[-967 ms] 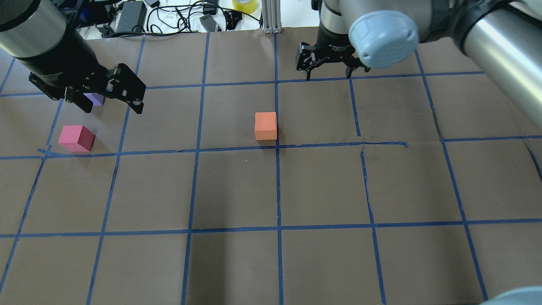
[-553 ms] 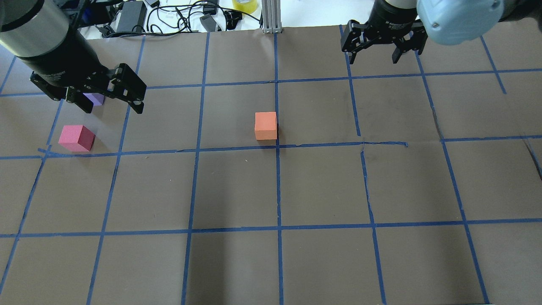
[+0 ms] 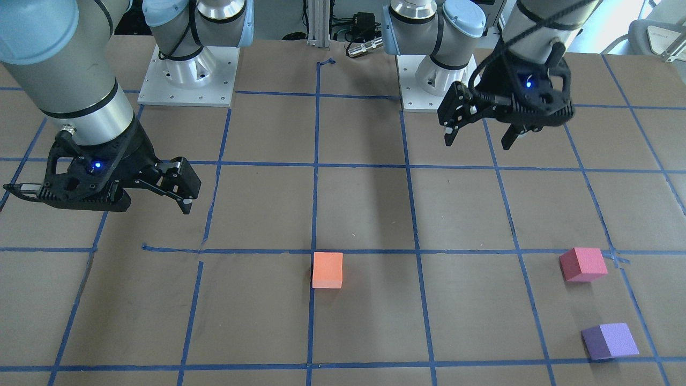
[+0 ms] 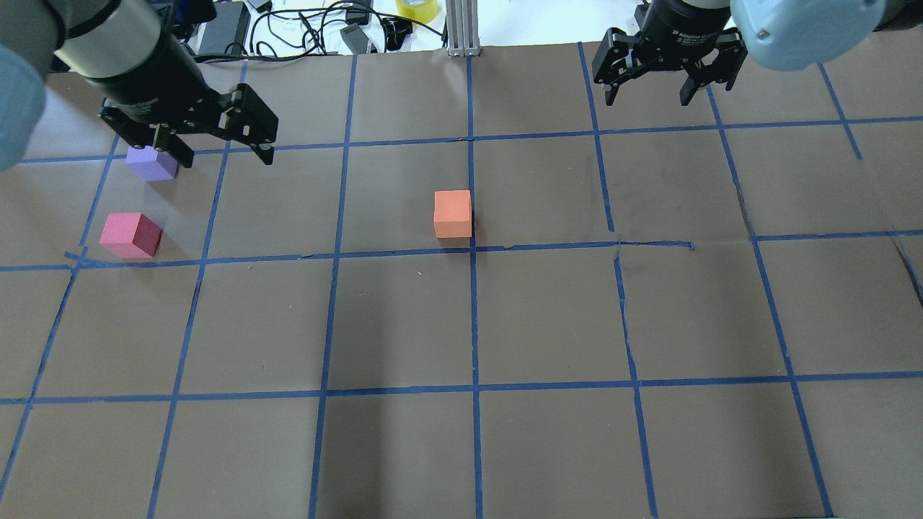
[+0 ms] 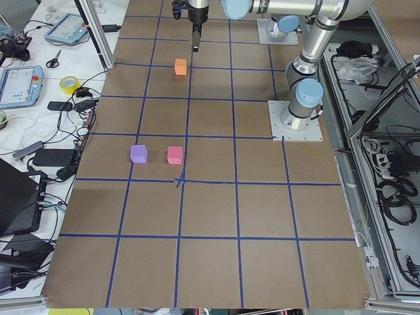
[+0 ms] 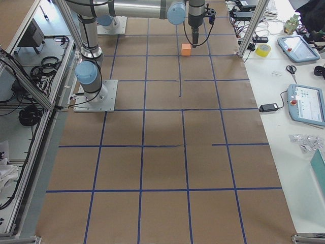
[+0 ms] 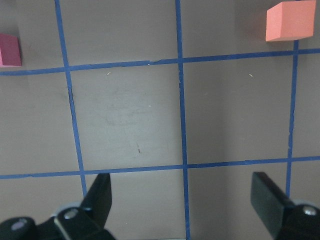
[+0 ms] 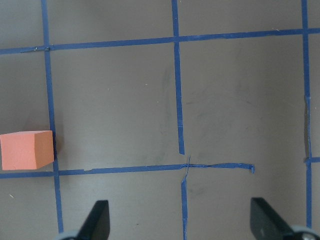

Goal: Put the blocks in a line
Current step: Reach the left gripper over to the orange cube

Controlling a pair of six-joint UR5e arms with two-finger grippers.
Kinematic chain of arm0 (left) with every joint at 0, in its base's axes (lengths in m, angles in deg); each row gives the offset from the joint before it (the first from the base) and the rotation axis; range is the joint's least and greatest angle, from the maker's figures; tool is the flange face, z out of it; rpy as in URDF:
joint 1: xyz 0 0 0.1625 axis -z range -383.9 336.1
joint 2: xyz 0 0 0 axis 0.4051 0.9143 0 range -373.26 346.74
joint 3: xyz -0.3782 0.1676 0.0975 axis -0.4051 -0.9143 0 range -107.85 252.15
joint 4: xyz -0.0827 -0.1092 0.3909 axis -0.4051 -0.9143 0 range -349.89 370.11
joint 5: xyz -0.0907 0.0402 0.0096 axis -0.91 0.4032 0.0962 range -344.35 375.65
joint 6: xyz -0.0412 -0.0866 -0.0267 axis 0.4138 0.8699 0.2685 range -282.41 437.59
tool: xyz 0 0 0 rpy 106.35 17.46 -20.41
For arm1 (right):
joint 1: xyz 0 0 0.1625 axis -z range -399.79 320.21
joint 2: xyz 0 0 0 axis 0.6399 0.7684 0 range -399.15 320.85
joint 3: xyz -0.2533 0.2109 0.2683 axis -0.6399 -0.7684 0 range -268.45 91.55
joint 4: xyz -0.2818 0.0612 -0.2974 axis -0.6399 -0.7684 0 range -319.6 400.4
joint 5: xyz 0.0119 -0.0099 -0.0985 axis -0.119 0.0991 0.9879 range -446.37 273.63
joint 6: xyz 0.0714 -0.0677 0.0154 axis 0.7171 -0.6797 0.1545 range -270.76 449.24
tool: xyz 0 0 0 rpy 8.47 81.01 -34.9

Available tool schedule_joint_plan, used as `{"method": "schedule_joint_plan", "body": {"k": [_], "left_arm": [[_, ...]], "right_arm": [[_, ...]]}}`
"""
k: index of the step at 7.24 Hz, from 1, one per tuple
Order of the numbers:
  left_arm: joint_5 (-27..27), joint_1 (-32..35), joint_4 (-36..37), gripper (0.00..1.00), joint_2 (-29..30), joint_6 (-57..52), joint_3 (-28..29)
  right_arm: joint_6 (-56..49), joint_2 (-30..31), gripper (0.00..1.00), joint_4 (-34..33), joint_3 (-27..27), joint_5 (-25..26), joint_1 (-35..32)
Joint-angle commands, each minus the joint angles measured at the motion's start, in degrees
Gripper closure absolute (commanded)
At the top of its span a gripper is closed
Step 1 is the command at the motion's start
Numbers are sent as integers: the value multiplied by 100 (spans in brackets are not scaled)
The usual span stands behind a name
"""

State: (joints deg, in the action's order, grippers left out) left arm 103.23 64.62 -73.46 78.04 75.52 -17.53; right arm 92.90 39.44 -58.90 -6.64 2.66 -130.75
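Three foam blocks lie apart on the brown table. The orange block (image 4: 453, 213) (image 3: 327, 269) is near the centre. The pink-red block (image 4: 130, 234) (image 3: 583, 264) is at my left, and the purple block (image 4: 151, 162) (image 3: 610, 340) lies just beyond it. My left gripper (image 4: 225, 158) (image 3: 477, 142) is open and empty, raised, just right of the purple block in the overhead view. Its wrist view shows the orange block (image 7: 290, 21) and the pink-red block (image 7: 9, 50). My right gripper (image 4: 647, 99) is open and empty at the far right; its wrist view shows the orange block (image 8: 26, 150).
Blue tape lines (image 4: 472, 317) grid the brown paper. Cables, power adapters and a yellow tape roll (image 4: 418, 9) lie beyond the far edge beside an aluminium post (image 4: 461, 29). The two arm bases (image 3: 187, 75) stand on the robot's side.
My left gripper has shifted right, uncovering the purple block in the overhead view. My right gripper swung from the centre back to the far right. The blocks have not moved.
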Motion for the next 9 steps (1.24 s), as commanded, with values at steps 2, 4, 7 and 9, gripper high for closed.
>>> {"method": "schedule_joint_plan", "body": {"k": [2,4,7,9], "left_arm": [[-284,735,2066,0,1386,609,-5],[-172,1358,2652,0,2362,829,90],[-180,1493,3303,0,3068,937,91],[-215,1677,3304,0,3210,1120,100]], "right_arm": [[-23,296,0,24,202,1,-27],[-23,508,0,24,492,0,-27],[-32,543,0,16,511,36,-27],[-32,534,0,7,511,45,-27]]}}
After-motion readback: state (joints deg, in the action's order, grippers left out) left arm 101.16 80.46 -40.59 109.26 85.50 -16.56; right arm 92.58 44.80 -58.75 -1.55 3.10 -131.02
